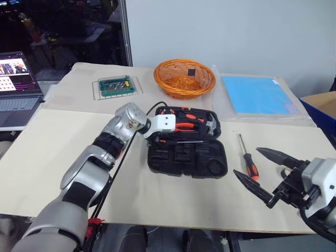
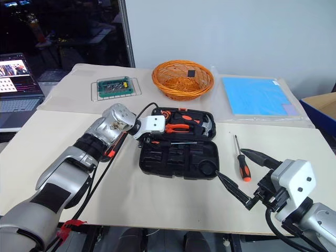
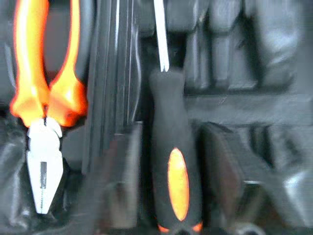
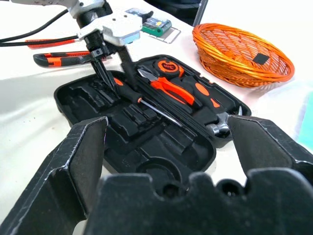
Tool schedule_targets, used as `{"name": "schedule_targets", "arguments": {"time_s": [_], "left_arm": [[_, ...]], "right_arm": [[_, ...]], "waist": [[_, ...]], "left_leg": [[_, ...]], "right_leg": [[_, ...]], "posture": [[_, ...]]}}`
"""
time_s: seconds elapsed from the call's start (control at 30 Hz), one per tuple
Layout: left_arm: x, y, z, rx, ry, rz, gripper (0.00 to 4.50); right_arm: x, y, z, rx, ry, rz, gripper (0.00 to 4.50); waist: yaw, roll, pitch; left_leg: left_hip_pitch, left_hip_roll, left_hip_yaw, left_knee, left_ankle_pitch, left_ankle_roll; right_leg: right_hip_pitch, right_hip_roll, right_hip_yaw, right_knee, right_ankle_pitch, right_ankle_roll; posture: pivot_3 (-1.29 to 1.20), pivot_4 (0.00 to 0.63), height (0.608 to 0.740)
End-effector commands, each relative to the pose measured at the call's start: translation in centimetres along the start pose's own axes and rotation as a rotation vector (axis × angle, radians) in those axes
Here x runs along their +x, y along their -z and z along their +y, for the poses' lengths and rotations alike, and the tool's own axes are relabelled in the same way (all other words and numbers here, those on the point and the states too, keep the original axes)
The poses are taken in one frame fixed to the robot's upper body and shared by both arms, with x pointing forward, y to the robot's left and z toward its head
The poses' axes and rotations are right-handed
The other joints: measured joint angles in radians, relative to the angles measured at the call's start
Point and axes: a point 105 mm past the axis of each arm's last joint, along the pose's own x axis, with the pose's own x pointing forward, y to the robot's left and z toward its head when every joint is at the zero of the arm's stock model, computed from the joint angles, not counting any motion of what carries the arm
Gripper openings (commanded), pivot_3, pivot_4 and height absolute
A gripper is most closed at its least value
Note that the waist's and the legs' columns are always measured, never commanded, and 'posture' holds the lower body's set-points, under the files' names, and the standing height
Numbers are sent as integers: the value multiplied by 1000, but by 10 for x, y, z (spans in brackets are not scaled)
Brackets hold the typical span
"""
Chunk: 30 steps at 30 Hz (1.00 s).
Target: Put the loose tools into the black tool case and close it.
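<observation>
The black tool case (image 1: pixel 187 149) lies open; one black-and-orange screwdriver (image 4: pixel 142 100) rests along its hinge, another (image 1: pixel 248 160) lies just right of it, the utility knife (image 4: pixel 61 58) beyond its left end

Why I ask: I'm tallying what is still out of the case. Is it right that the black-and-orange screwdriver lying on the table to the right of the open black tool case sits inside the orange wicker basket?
Not quite. That screwdriver lies flat on the table to the right of the open black tool case, not inside the orange wicker basket, which stands farther back. The left eye view shows it.
</observation>
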Motion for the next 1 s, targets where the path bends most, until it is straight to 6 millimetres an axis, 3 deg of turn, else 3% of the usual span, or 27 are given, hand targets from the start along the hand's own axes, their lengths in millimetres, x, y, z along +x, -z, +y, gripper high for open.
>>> {"name": "schedule_targets", "arguments": {"time_s": [0.03, 0.07, 0.2, 0.37, 0.57, 0.63, 0.8, 0.83, 0.9, 1.0], "left_arm": [[-34, -36, 5, -47, -56, -227, 2993], [-37, -39, 3, -73, -67, -269, 2993], [-23, -38, -1, -196, -173, -400, 2012], [12, -7, -6, -339, -393, -398, 169], [51, 45, -43, -362, -356, -150, 29], [55, 50, -48, -359, -341, -127, 29], [45, 36, -37, -348, -380, -224, 29], [38, 25, -31, -345, -399, -306, 29], [3, -11, -26, -357, -385, -566, 29], [-28, -33, -37, -391, -282, -713, 29]], "right_arm": [[-1, -4, 1, -23, 0, -18, 4500], [-2, -4, 1, -23, 2, -16, 4500], [-1, -1, -2, -21, 10, -19, 4500], [4, -1, -5, -30, 33, -24, 4500], [10, 5, -5, -13, 41, 4, 4500], [13, 9, -7, -9, 55, 26, 4500], [14, 14, -22, 2, 156, 61, 4500], [15, 16, -24, 6, 176, 72, 4500], [11, 27, -37, -33, 302, 195, 4500], [4, 50, -50, -6, 354, 375, 4500]], "waist": [[-2, 0, 0], [-4, 1, 0], [-5, 3, -2], [-1, 4, -2], [-7, 6, -4], [-14, 6, -5], [-17, 9, -9], [-17, 9, -9], [-20, 9, -9], [-20, 10, -7]], "left_leg": [[0, 0, 0, 0, 0, 0], [0, 0, 0, 0, 0, 0], [1, 0, -1, 0, 0, 0], [3, 0, -2, 2, 0, 0], [7, 0, -2, 3, 0, 0], [14, 0, -2, 2, 0, 0], [21, 0, -2, 0, -4, -7], [21, 0, -2, 0, -4, -7], [21, 0, -2, 0, -4, -7], [14, 0, -2, 0, -1, -2]], "right_leg": [[0, 0, 0, 0, 0, 0], [0, 0, 0, 0, 0, 0], [1, 0, 0, 1, 0, -1], [3, 0, 0, 2, -1, 1], [8, 1, 0, 2, -1, 1], [14, 1, 0, 2, -4, -4], [19, 1, 1, 1, -6, -8], [19, 1, 1, 1, -6, -8], [18, 1, 1, 1, -6, -8], [12, 0, 1, 2, -6, -9]], "posture": [[0, 150, 740], [0, 150, 740], [0, 150, 740], [0, 150, 740], [0, 150, 740], [0, 150, 740], [0, 150, 740], [0, 150, 740], [0, 150, 740], [0, 150, 740]]}}
